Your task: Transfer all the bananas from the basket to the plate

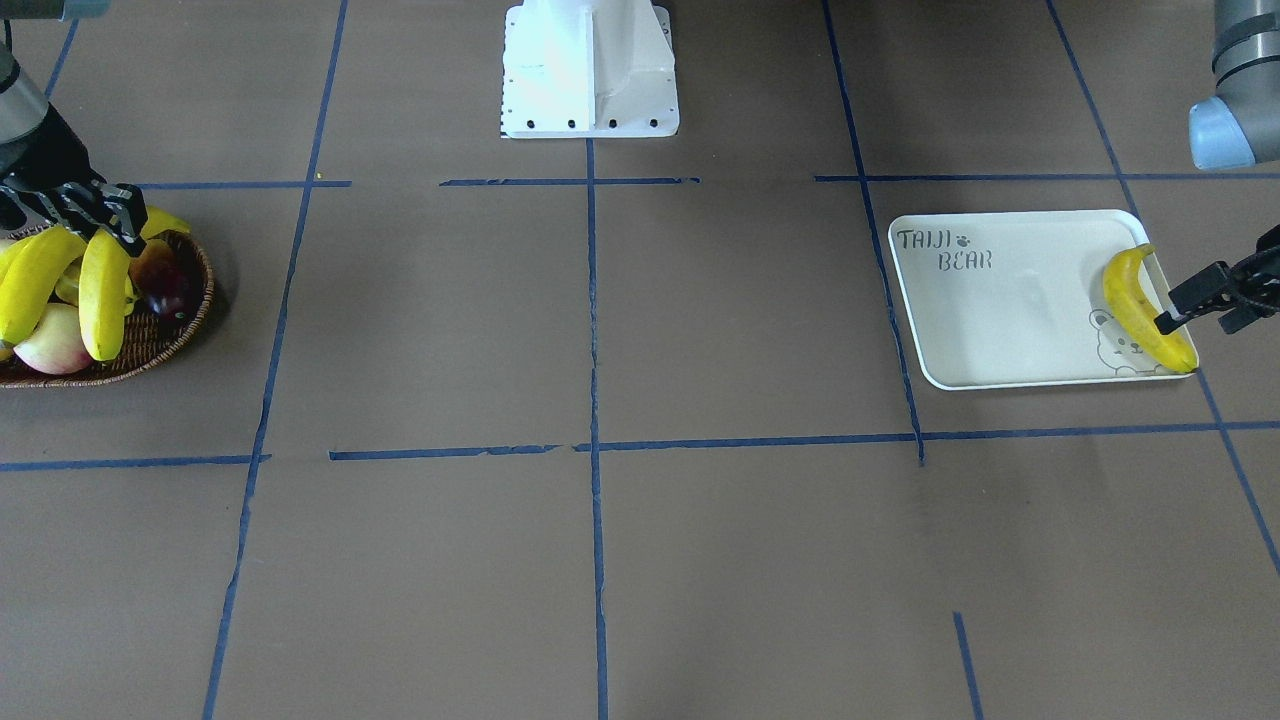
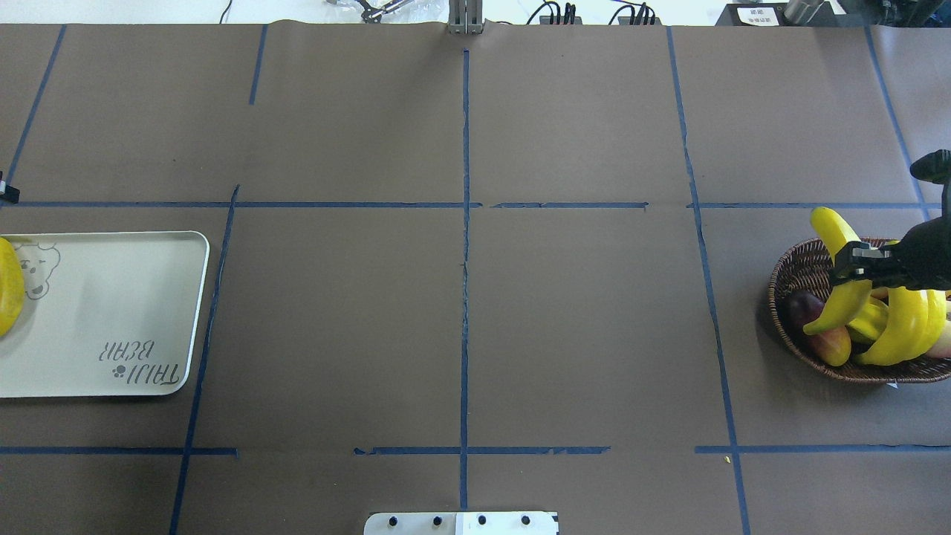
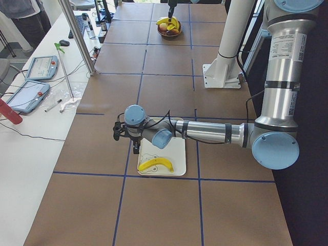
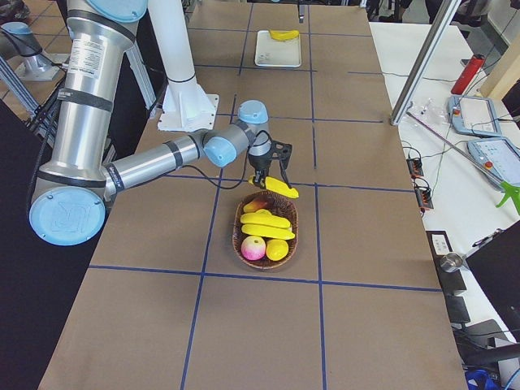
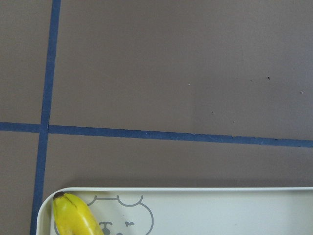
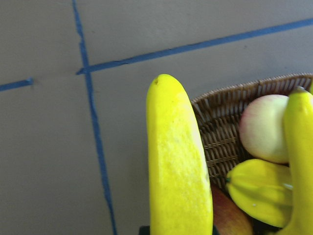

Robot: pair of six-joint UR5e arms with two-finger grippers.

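Right gripper [image 2: 854,266] clamps a banana [image 2: 847,301] mid-length over the basket [image 2: 781,286], axis up-down in frame; plate [image 2: 111,297] sits far left.

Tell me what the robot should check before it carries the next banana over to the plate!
1. Is the right hand shut on a banana? Ok.
2. Is that banana free of the other bananas in the basket? Cannot tell, they lie very close together.
3. Is there room on the plate? Ok, only one banana lies there, along one edge.
4. Is the left hand away from the plate? Not ok, it hangs at the plate's edge beside that banana.
5. Is the left hand open? Ok.
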